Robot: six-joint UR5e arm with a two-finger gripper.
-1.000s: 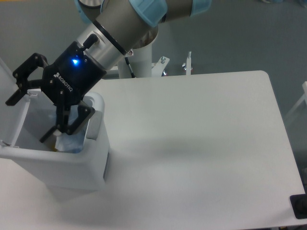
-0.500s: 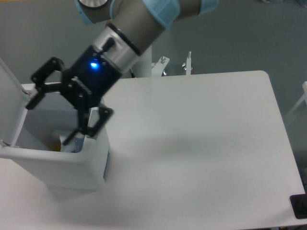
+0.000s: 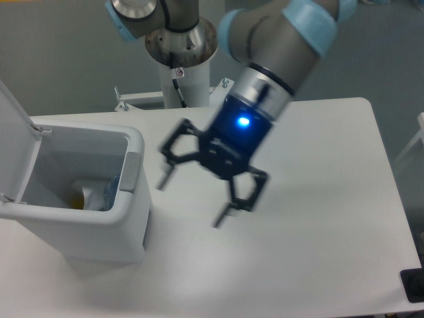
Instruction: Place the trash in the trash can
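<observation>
The white trash can (image 3: 129, 218) stands at the table's left with its lid (image 3: 13, 119) swung up. Inside it lies the trash (image 3: 99, 193): a clear bottle with a bluish end against whitish plastic, only partly visible past the rim. My gripper (image 3: 191, 201) hangs over the table to the right of the can, blurred by motion. It is open, its two fingers spread wide with nothing between them. A blue light glows on its black body.
A grey panel (image 3: 130, 172) sits on the can's right rim. The arm's white pedestal (image 3: 182, 73) rises behind the table's far edge. The white table (image 3: 318, 199) extends to the right, and a small black object (image 3: 413, 286) sits at its front right corner.
The gripper has swung out of the trash can to the right, over the table, staying open and empty. The trash stays in the can.
</observation>
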